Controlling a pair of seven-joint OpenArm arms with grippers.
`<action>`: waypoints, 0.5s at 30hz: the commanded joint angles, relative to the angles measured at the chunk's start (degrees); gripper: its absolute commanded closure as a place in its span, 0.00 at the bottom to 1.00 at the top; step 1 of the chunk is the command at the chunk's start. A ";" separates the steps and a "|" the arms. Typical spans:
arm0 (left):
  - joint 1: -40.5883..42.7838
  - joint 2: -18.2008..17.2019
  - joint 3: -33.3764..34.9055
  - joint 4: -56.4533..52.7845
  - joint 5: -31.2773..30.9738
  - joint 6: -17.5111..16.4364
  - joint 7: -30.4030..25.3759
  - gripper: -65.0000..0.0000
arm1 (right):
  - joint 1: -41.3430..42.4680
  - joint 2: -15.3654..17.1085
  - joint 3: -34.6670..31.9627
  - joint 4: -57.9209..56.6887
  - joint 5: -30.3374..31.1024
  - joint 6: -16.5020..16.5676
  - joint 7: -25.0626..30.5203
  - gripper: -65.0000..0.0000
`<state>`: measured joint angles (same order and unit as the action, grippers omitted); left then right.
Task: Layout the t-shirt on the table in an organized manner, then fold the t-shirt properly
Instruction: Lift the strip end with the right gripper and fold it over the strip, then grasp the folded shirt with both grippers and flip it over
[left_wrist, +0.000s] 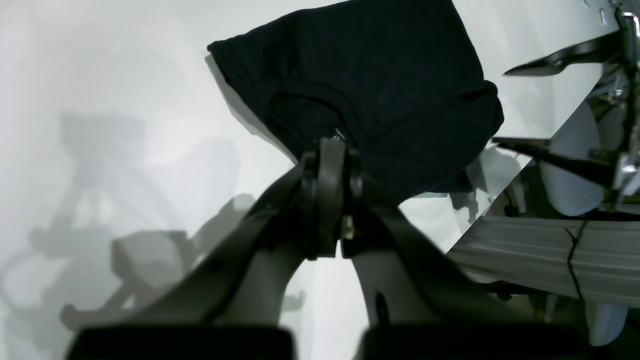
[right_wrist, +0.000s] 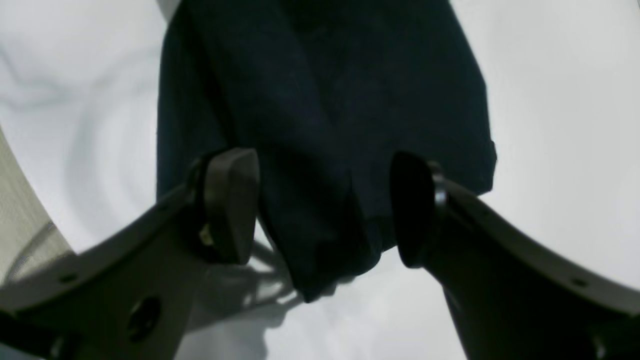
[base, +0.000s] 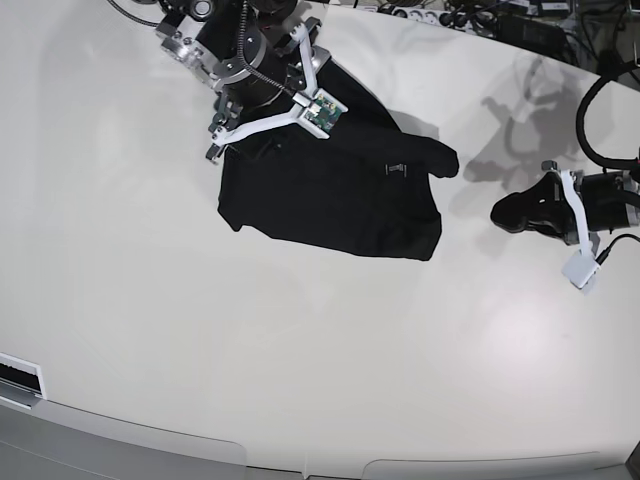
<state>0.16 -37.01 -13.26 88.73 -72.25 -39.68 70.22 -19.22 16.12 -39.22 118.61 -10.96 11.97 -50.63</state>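
Note:
The black t-shirt (base: 330, 195) lies bunched in a rough rectangle on the white table (base: 150, 320), with one sleeve sticking out to the right. My right gripper (base: 225, 140) hovers over the shirt's far-left corner. In the right wrist view this gripper (right_wrist: 322, 210) is open, its fingers (right_wrist: 230, 210) straddling a hanging fold of the t-shirt (right_wrist: 325, 125) without pinching it. My left gripper (base: 505, 212) rests right of the sleeve, apart from the cloth. Its jaws (left_wrist: 330, 150) are shut with nothing between them, pointing at the t-shirt (left_wrist: 380, 85).
Cables and power strips (base: 480, 15) run along the table's far edge. Past the table's edge in the left wrist view stand pale rounded machine parts (left_wrist: 575, 55) and a ribbed grey surface (left_wrist: 540, 255). The table's near rounded edge (base: 300, 465) runs along the bottom.

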 joint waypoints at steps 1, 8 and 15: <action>-0.81 -1.07 -0.66 0.79 -1.73 -0.32 -1.22 1.00 | 0.17 0.09 0.22 -0.17 -0.31 -0.11 1.20 0.36; -0.81 -1.07 -0.66 0.79 -1.75 -0.32 -1.22 1.00 | 1.16 0.07 0.22 -5.77 -0.20 -2.27 1.31 0.37; -0.81 -1.09 -0.66 0.79 -1.73 -0.32 -1.20 1.00 | 2.21 -0.24 0.20 -5.75 0.28 -2.29 0.26 0.54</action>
<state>0.16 -37.01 -13.26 88.73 -72.62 -39.68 70.08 -17.19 16.12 -39.00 111.90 -10.70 9.74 -51.05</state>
